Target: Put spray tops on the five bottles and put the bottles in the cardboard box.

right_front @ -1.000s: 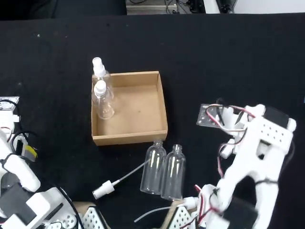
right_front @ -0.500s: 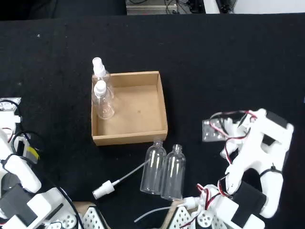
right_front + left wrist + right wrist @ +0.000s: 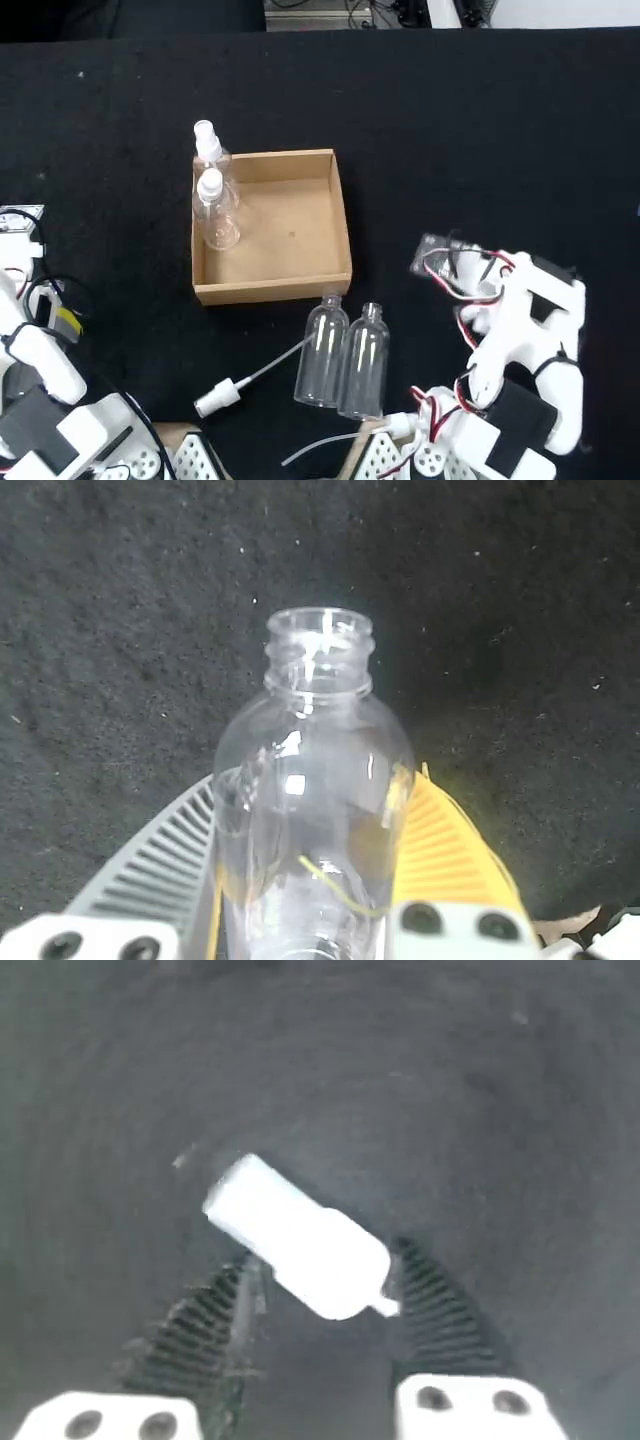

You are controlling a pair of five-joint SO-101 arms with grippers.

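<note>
Left gripper point(image 3: 316, 782): clamped on an uncapped bottle point(image 3: 310, 825), with the grey finger on one side of the body and the yellow finger on the other.
Held bottle's axis: it runs straight out along the fingers. The open neck points away from the wrist, past the fingertips, and is free to take a top.
Right gripper point(image 3: 322, 1256): it is still closing on a white spray top point(image 3: 296, 1236), which lies between both ribbed fingers.
Spray top's axis: it lies crosswise and slanted between the fingers, not along them, with its small nozzle end towards one finger. I cannot make out a dip tube.
Deciding relation: the top sits with the right arm point(image 3: 522, 330) at the near right and the open neck with the left arm point(image 3: 40, 385) at the near left. They are well apart. I judge the top must be turned until its axis lines up with the neck before the two can be brought together.
Nearer arm: the right arm stands just right of the two bare bottles point(image 3: 322, 350) point(image 3: 364, 362). These sit just near of the cardboard box point(image 3: 342, 215).
Loose spray top point(image 3: 218, 399): on the cloth near-left of those bottles, its tube running towards them.
Already capped: two bottles point(image 3: 207, 145) point(image 3: 214, 205) at the box's left side.
</note>
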